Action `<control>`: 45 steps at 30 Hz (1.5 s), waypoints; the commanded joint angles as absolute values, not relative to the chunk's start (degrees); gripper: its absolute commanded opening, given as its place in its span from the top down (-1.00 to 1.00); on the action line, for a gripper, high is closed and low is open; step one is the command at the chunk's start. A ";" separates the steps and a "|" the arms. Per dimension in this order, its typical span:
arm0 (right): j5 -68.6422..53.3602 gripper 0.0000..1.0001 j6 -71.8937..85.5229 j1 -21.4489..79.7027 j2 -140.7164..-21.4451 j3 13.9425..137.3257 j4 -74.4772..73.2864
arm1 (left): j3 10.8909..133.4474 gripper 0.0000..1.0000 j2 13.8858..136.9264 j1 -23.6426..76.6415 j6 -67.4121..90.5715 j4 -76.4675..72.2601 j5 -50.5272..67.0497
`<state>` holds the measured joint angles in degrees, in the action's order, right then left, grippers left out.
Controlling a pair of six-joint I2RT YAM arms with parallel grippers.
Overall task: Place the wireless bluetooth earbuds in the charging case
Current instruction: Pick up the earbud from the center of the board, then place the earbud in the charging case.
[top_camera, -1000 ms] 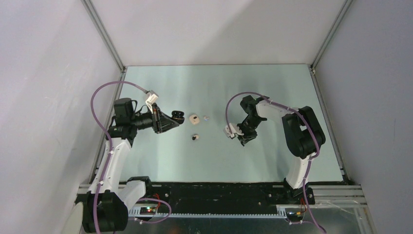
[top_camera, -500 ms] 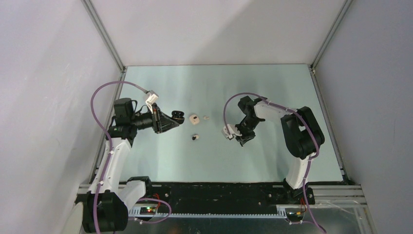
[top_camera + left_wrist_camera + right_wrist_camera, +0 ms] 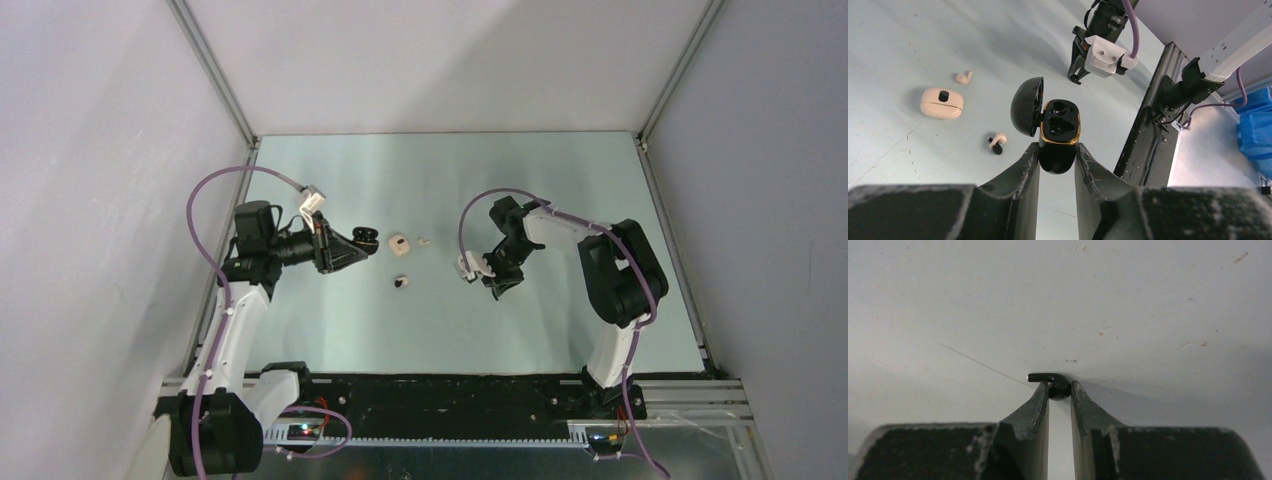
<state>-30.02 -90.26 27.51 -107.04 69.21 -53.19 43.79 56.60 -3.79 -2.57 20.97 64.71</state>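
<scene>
My left gripper is shut on a black charging case with a gold rim, held above the table. Its lid is swung open and both wells are empty. In the top view this case hangs left of centre. My right gripper reaches down to the table, and its fingertips press both sides of a small black earbud whose stem points left. A closed beige case lies on the table, with one pale earbud beyond it and another, dark-tipped earbud nearer.
The beige case and the pale buds lie between the two arms. The right gripper sits right of them. A metal frame rail runs along the table's near edge.
The right gripper's jaws have narrowed onto the black earbud, and that arm has shifted slightly left. The left arm and the black case have not moved.
</scene>
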 commanded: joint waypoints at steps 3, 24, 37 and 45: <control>-31.58 1.00 -81.04 27.45 -96.29 67.89 -47.64 | 45.28 1.00 58.28 -2.12 -6.09 19.43 63.98; 11.83 1.00 -53.53 51.80 -64.60 63.51 9.28 | 43.20 1.00 68.79 16.84 27.83 -43.12 49.17; 11.21 1.00 -56.69 59.22 -69.07 68.68 6.36 | 33.83 1.00 63.89 20.31 18.52 -53.62 51.55; 7.92 1.00 -57.99 60.47 -69.89 69.00 2.59 | 30.52 1.00 62.20 20.57 15.25 -55.55 50.51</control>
